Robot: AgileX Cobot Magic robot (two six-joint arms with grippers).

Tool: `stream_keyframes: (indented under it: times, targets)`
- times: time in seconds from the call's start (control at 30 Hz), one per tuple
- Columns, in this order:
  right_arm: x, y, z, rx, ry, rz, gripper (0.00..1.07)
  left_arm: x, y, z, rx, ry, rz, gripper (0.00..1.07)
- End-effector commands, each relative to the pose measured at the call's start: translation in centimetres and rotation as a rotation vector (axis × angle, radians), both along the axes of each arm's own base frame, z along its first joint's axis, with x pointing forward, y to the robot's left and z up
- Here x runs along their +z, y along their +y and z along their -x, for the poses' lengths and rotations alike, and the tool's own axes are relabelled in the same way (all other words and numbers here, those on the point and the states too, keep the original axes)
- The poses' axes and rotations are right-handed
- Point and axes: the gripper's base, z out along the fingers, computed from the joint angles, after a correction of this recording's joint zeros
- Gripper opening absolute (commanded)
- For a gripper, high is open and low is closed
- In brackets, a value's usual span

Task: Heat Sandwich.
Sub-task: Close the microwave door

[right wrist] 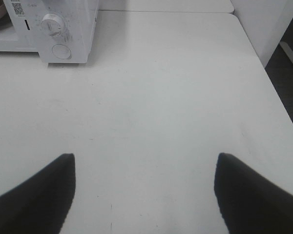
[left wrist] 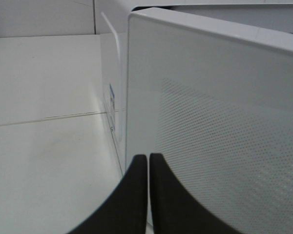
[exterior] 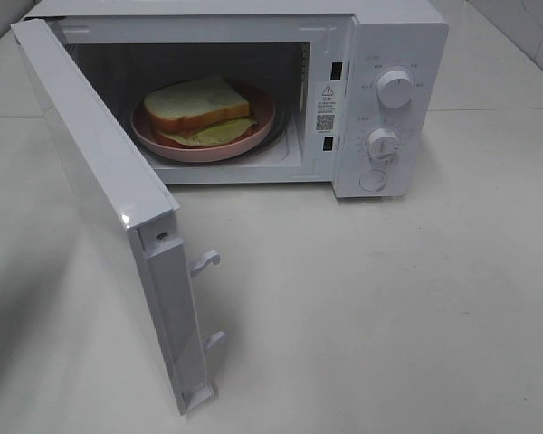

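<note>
Left pincer (left wrist: 148, 158) was shut, its dark fingers (left wrist: 132, 195) pressed together on nothing, close to the outer face of the open microwave door (left wrist: 210, 122). Right pincer (right wrist: 145, 156) hung spread wide and empty over the white table (right wrist: 161, 97), which ran back to a pale wall (left wrist: 39, 17). The door stood swung out leftward, leaving the cavity (exterior: 281, 63) unblocked. Two dials (exterior: 395, 89) sat at the right. Inside, on a round pink plate (exterior: 154, 140), lay the sandwich (exterior: 195, 104): thick white bread, golden crust, pale green leaves showing beneath.

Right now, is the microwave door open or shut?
Open. The door stands wide to the left, and the sandwich on its pink plate shows inside the microwave.
</note>
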Motion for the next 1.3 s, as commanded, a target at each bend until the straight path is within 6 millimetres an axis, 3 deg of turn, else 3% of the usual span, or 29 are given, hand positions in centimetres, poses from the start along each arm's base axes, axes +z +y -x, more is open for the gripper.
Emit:
stream_keyframes:
  times: [0.03, 0.27, 0.6, 1.3]
  targets:
    - [-0.1, 0.0, 0.3, -0.008, -0.029, -0.004, 0.76, -0.1, -1.1, -0.6, -0.056, -0.001, 0.016, 0.0]
    - [-0.1, 0.0, 0.3, -0.008, -0.029, -0.004, 0.76, -0.9, -3.8, -1.7, -0.161, 0.03, 0.014, 0.0]
    - [-0.1, 0.0, 0.3, -0.008, -0.029, -0.004, 0.76, -1.5, -5.5, -2.3, -0.183, 0.056, 0.044, 0.0]
    - [-0.1, 0.0, 0.3, -0.008, -0.029, -0.004, 0.76, -1.8, -12.7, -4.9, -0.324, 0.071, 0.073, 0.0]
